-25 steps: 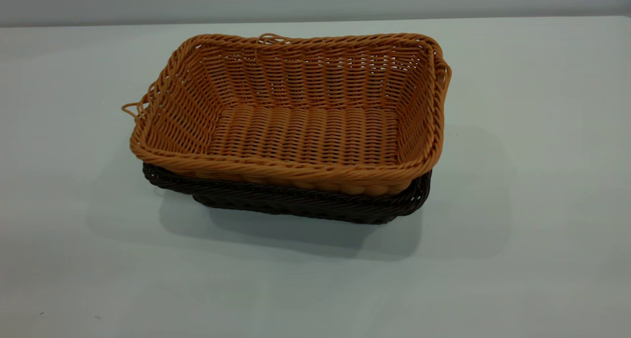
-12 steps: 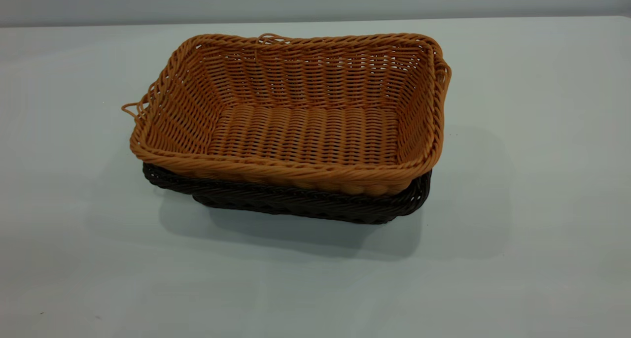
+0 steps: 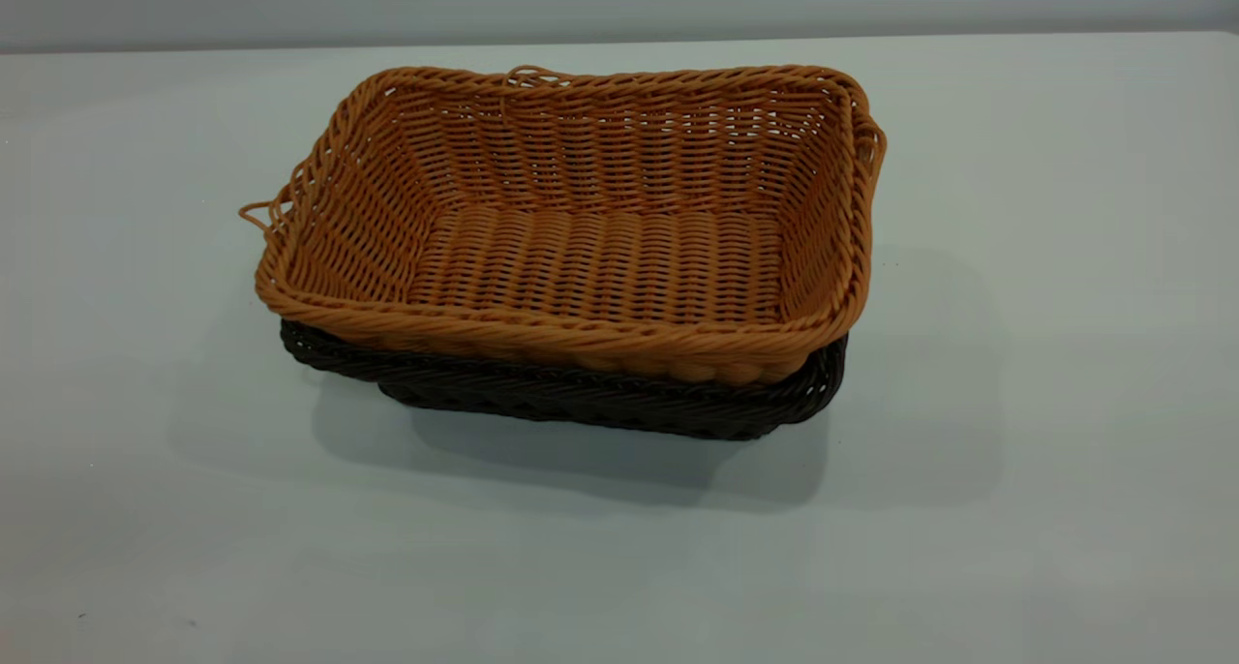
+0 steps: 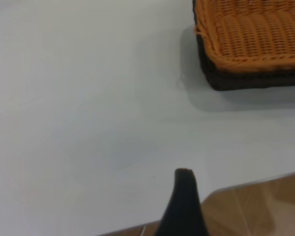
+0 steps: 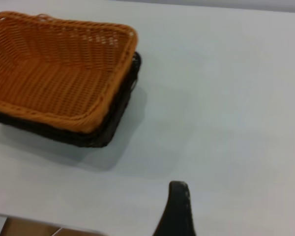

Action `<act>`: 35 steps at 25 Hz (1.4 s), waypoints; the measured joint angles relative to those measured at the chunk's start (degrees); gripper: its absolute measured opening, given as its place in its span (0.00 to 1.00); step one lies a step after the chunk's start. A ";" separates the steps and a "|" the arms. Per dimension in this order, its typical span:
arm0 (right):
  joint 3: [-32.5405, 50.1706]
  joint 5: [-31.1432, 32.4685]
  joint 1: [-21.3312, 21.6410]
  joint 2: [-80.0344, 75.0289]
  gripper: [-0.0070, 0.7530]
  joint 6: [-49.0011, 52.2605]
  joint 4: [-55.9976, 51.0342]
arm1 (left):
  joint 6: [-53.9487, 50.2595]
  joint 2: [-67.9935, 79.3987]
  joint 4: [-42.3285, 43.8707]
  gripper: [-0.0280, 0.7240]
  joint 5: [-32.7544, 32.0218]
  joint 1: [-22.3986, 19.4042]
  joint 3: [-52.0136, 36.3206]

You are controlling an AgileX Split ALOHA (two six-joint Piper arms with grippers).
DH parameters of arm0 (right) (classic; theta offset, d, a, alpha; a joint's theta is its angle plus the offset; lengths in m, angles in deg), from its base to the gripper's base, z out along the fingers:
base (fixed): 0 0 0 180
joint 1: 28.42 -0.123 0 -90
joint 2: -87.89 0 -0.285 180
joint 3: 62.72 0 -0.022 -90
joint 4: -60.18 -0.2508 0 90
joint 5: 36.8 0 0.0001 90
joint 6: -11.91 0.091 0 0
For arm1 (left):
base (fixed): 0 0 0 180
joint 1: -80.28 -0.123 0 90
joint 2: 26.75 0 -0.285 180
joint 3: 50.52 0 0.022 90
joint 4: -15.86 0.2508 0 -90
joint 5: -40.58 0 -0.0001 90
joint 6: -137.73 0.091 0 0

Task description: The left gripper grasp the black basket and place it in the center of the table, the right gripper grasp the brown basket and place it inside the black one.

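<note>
The brown basket (image 3: 590, 248) sits nested inside the black basket (image 3: 619, 407) at the middle of the table (image 3: 1065, 470); only the black rim and lower wall show beneath it. Neither gripper appears in the exterior view. In the left wrist view my left gripper (image 4: 233, 196) hangs back over the table's edge, far from the brown basket (image 4: 255, 34) and the black basket (image 4: 246, 81); one black finger (image 4: 183, 201) shows with nothing against it. In the right wrist view my right gripper (image 5: 211, 204) is likewise withdrawn from the brown basket (image 5: 54, 69) and the black basket (image 5: 103, 135); one finger (image 5: 178, 211) shows, empty.
The table's edge and a brown wooden floor (image 4: 265, 206) show by the left gripper. A grey wall (image 3: 619, 1) runs behind the table's far edge.
</note>
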 joint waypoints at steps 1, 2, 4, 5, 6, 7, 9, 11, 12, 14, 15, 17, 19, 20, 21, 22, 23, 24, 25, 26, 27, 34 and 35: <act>0.00 0.00 0.73 0.00 0.75 0.00 0.00 | 0.00 0.00 -0.34 0.77 0.00 0.00 0.00; 0.00 0.00 1.18 0.00 0.75 0.00 0.00 | 0.00 0.00 -0.46 0.77 0.00 0.00 0.00; 0.00 0.00 1.51 0.00 0.75 0.00 0.00 | 0.00 0.00 -0.40 0.77 0.00 0.00 0.00; 0.00 0.00 1.57 0.00 0.75 0.00 0.00 | 0.00 0.00 -0.40 0.77 0.00 0.00 0.00; 0.00 0.00 1.65 0.00 0.75 0.00 0.00 | 0.00 0.00 -0.40 0.77 0.00 0.00 0.00; 0.00 0.00 1.64 0.00 0.75 0.00 0.00 | 0.00 0.00 -0.40 0.77 0.00 0.00 0.00; 0.00 0.00 1.64 0.00 0.75 0.00 0.00 | 0.00 0.00 -0.40 0.77 0.00 0.00 0.00; 0.00 0.00 1.64 0.00 0.75 0.00 0.00 | 0.00 0.00 -0.40 0.77 0.00 0.00 0.00; 0.00 0.00 1.64 0.00 0.75 0.00 0.00 | 0.00 0.00 -0.40 0.77 0.00 0.00 0.00; 0.00 0.00 1.64 0.00 0.75 0.00 0.32 | 0.00 0.00 -0.40 0.77 0.00 0.00 0.00; 0.00 0.00 1.33 0.00 0.75 0.31 0.63 | 0.00 0.00 -0.40 0.77 0.00 0.00 0.00; 0.00 -0.06 0.22 0.00 0.75 2.11 2.11 | 0.00 0.00 -0.40 0.77 0.00 0.00 0.00; 0.00 -0.25 -1.17 0.00 0.75 5.91 4.92 | 0.00 0.00 -0.40 0.77 0.00 0.00 0.00; 0.00 -0.37 -1.78 0.00 0.75 7.99 6.87 | 0.00 0.00 -0.40 0.77 0.00 0.00 0.00; 0.00 -0.43 -2.42 0.00 0.75 9.59 8.86 | 0.00 0.00 -0.40 0.77 0.00 0.00 0.00; 0.00 -0.43 -2.95 0.00 0.75 11.12 10.35 | 0.00 0.00 -0.40 0.77 0.00 0.00 0.00; 0.00 -0.48 -3.15 0.00 0.75 12.53 11.92 | 0.00 0.00 -0.40 0.77 0.00 0.00 0.00; 0.06 -0.48 -3.27 0.00 0.75 13.32 13.15 | 0.00 0.00 -0.40 0.77 0.00 0.00 0.00; 0.06 -0.48 -3.33 0.00 0.75 13.97 13.93 | 0.00 0.00 -0.40 0.77 0.00 0.00 0.00; 0.06 -0.48 -3.33 0.00 0.75 14.40 14.24 | 0.00 0.00 -0.40 0.77 0.00 0.00 0.00; 0.06 -0.48 -3.33 0.00 0.75 14.61 14.45 | 0.00 0.00 -0.40 0.77 0.00 0.00 0.00; 0.06 -0.49 -3.33 0.00 0.75 15.01 14.50 | 0.00 0.00 -0.40 0.77 0.00 0.00 0.00; 0.06 -0.49 -3.33 0.00 0.75 15.01 14.50 | 0.00 0.00 -0.40 0.77 0.00 0.00 0.00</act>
